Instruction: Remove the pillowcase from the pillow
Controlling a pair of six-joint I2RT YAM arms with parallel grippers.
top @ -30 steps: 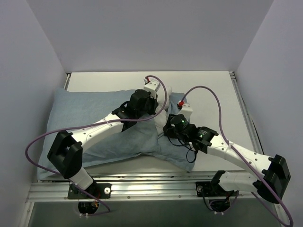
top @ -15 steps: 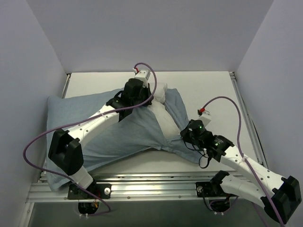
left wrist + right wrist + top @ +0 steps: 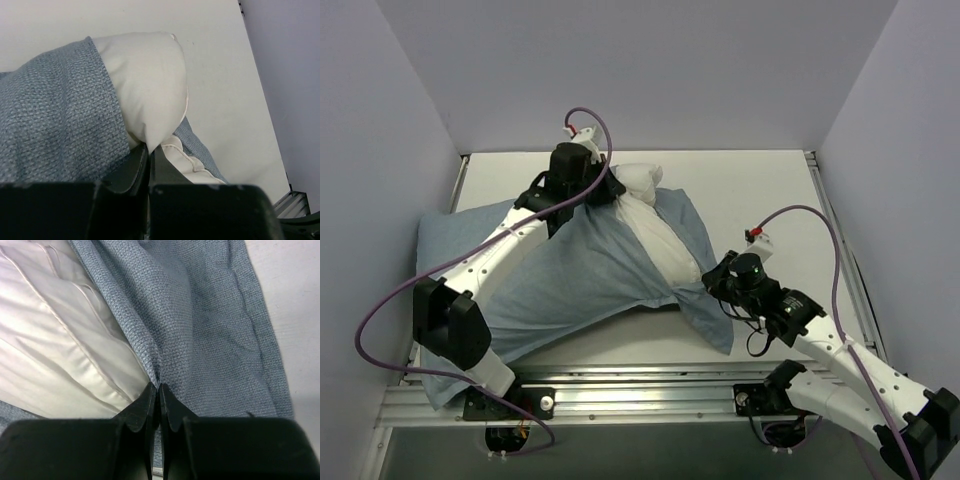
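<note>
The pillowcase (image 3: 560, 270) lay across the left and middle of the table (image 3: 760, 190), long axis left to right. Its mouth gaped at the right end, where the pillow (image 3: 660, 235) showed as a white wedge. On the far side, the left gripper (image 3: 150, 149) was clamped on the pillow's bared corner. Nearer the bases, the right gripper (image 3: 159, 388) pinched the pillowcase's hem. With the grips on opposite sides of the mouth, drawing them apart looked like the way out.

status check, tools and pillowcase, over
Left tool shut on pillow corner. Right tool shut on pillowcase edge. Pillow partly out. No obstruction seen.
</note>
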